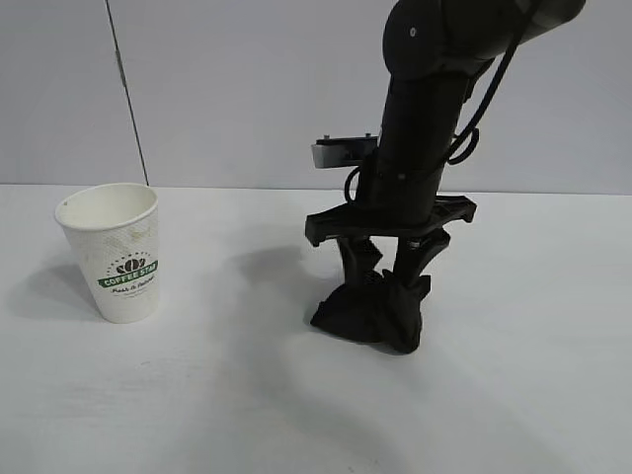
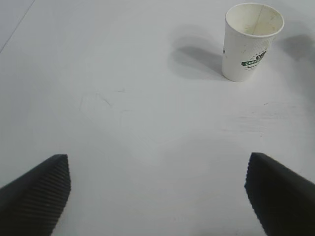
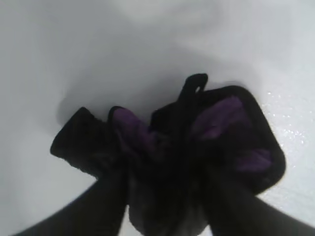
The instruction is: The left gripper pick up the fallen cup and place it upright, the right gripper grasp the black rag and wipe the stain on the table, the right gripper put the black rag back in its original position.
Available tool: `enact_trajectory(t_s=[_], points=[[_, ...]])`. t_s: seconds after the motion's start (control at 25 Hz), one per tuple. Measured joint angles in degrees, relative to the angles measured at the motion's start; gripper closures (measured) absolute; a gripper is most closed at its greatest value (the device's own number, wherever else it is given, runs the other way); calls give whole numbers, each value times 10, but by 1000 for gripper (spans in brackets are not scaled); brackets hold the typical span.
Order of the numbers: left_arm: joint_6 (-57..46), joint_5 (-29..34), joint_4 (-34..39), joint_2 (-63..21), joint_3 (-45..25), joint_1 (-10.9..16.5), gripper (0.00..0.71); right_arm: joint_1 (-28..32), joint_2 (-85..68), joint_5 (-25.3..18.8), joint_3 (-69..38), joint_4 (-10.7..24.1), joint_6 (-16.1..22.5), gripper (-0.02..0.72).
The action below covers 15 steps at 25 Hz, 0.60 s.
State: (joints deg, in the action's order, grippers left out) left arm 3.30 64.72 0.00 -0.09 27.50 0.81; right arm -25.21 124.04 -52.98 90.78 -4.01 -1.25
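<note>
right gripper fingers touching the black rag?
Touching. In the exterior view the right gripper has both fingers sunk into the black rag on the table.

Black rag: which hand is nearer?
Right. The right hand stands directly over the black rag, fingers in its folds. The left hand hovers apart, facing the cup.

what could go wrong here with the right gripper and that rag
The right gripper points straight down with its fingers sunk in the folds of the black rag, which lies bunched on the table. If it lifts now, cloth may snag on a finger and drag along. A wide sideways sweep might also reach the upright cup, which would probably tip easily. The left gripper is open, away from both.
</note>
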Motion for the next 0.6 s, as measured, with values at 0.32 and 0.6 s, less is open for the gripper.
enact_trajectory(t_s=[0.32, 0.6], points=[[0, 0, 0, 0, 0, 0, 16, 20, -40, 6, -1, 40, 69, 147], [0, 0, 0, 0, 0, 0, 16, 128, -114, -38, -1, 216, 143, 147]])
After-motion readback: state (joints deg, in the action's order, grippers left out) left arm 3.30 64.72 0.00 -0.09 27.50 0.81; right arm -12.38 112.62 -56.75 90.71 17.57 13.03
